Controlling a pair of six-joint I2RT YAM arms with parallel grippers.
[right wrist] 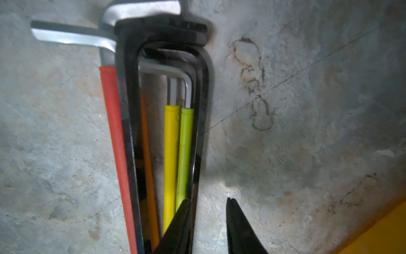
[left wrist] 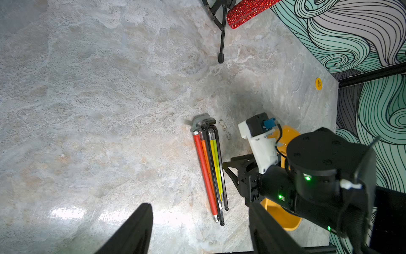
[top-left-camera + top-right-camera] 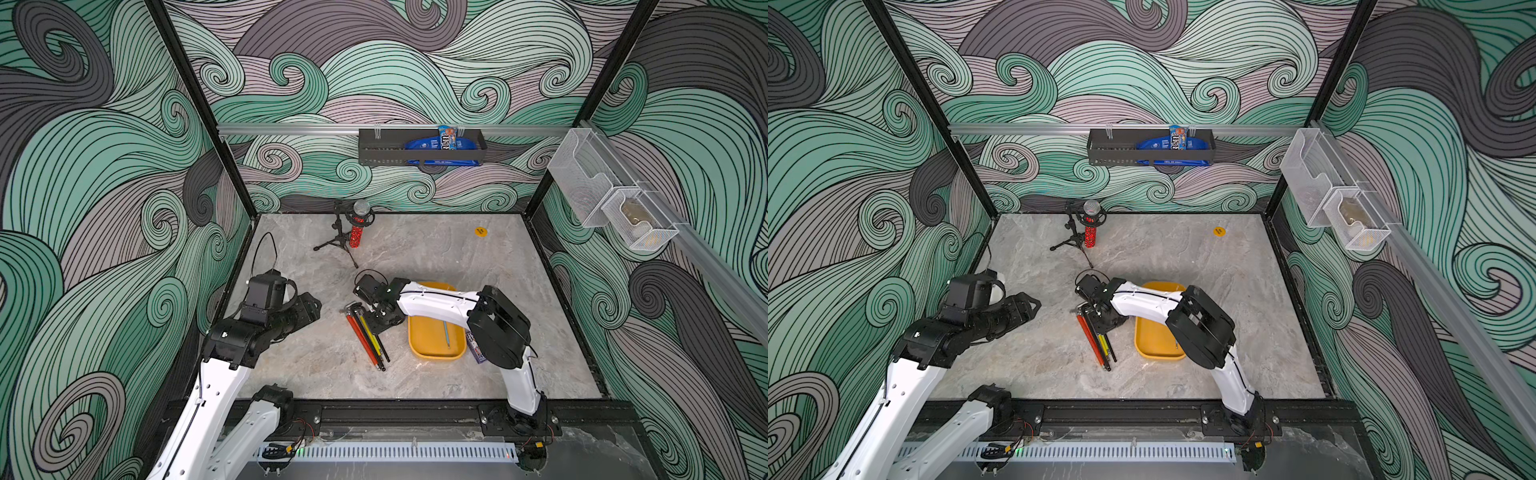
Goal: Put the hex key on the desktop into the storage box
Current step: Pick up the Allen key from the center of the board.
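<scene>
Right claw [image 1: 207, 199] narrowly spread over black hex key [image 1: 153, 35] — coloured keys [image 1: 171, 143] crowding alongside, storage box [image 3: 432, 345] beside, left claw [image 2: 200, 205] spread

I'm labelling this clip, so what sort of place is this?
Likely a robot test cell: left arm and right arm mounted at a marble-pattern desktop, wave-print panel walls around it, and props like a red glitter microphone.

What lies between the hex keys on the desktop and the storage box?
The right pincer stands there, close beside the hex keys, the storage box on its other side. Both top views show this.
</scene>
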